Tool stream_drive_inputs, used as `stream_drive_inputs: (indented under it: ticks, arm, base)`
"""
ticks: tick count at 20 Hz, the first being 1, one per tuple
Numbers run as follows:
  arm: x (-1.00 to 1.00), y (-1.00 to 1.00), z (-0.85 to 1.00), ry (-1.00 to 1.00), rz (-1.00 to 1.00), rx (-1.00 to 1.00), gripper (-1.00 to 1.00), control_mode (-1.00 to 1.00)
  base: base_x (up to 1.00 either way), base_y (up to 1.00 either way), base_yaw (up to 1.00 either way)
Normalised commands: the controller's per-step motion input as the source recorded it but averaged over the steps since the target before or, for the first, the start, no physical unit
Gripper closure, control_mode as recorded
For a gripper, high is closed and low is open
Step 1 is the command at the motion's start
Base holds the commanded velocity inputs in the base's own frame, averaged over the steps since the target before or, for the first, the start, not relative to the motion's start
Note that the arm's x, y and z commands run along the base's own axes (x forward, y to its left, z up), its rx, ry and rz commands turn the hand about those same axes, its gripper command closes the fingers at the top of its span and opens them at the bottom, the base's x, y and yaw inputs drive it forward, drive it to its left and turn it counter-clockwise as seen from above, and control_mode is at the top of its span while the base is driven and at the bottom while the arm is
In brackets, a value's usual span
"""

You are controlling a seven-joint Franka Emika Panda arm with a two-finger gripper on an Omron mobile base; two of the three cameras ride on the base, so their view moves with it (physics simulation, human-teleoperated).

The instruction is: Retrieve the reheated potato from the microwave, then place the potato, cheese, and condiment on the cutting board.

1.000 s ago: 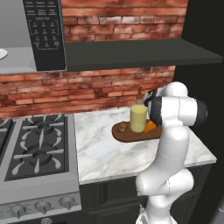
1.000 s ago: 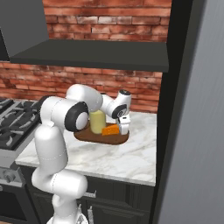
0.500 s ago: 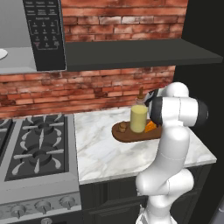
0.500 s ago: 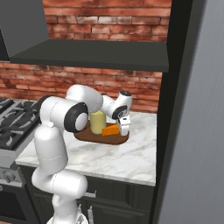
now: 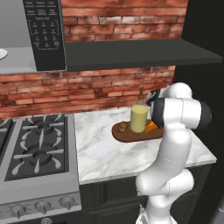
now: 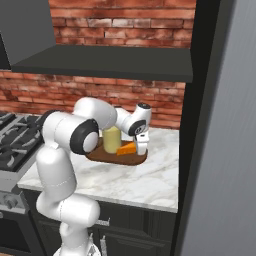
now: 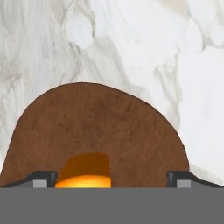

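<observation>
You see the gripper [image 7: 111, 177] with jaws spread wide over the cheese [image 7: 85, 171], gripping nothing. Potato [image 5: 123, 127], bottle [image 5: 138, 118] and cheese all rest on the board [image 5: 131, 136], on the counter [image 5: 109, 153].

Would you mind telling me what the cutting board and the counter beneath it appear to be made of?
The cutting board looks like dark brown wood with a matte finish: its surface is faintly mottled and shows no glare. The counter looks like polished white marble, judging by the grey veining across it, though it could equally be a marble-pattern laminate.
</observation>
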Motion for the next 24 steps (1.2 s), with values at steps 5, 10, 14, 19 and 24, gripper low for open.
stream_drive_inputs:
  ticks: [5,10,14,19,24]
  arm:
    - [-0.29,-0.07,0.07,0.00,-0.04,0.00,-1.00,-1.00]
    - [-0.31,-0.08,0.20,0.00,-0.01,0.00,-1.00,-1.00]
    - [-0.32,-0.06,0.26,0.00,0.00,0.00,-1.00,-1.00]
    - [-0.04,0.00,0.25,0.00,-0.01,0.00,-1.00,-1.00]
    - [-0.28,-0.01,0.30,-0.01,0.00,0.00,-1.00,-1.00]
  base:
    - [0.00,0.00,0.00]
    - [0.00,0.00,0.00]
    - [0.00,0.00,0.00]
    - [0.00,0.00,0.00]
    - [0.00,0.00,0.00]
